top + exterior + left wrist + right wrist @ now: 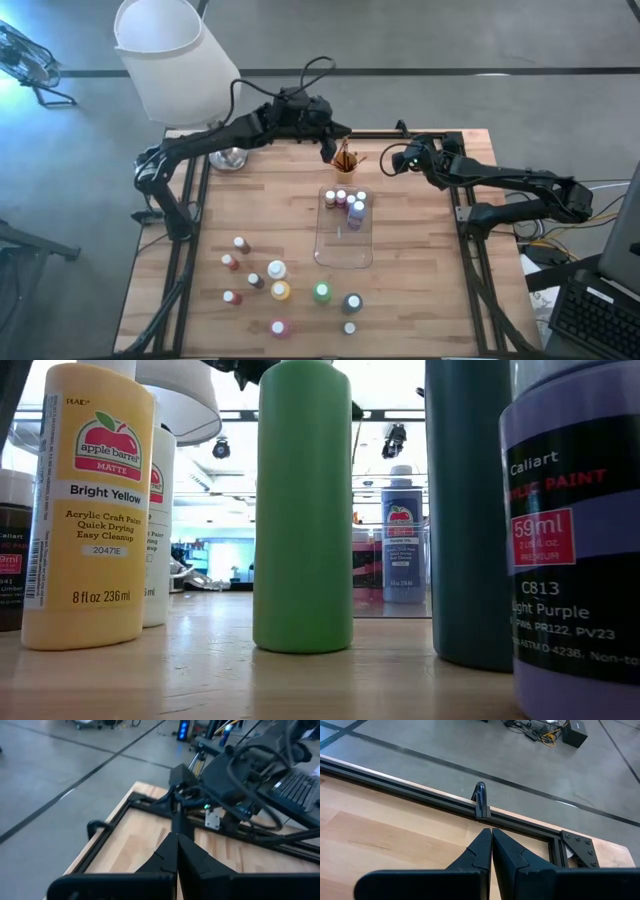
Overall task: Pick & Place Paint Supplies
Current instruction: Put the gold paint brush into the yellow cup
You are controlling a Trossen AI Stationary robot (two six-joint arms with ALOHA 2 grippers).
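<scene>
A wooden table (pixel 420 290) in a black frame carries a clear tray (pixel 345 250) holding several paint bottles (pixel 347 201). More bottles (pixel 279 290) stand scattered near the front. An orange cup (pixel 345 160) of brushes and a metal bowl (pixel 228 159) sit at the back.

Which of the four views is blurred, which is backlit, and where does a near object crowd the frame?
Left wrist view: the right arm beyond the shut left gripper is smeared by blur. Low view: bright room lights behind leave the green bottle and the yellow bottle backlit, and the light purple bottle crowds the near edge, cut off. Right wrist view: crisp, the right gripper shut.
</scene>
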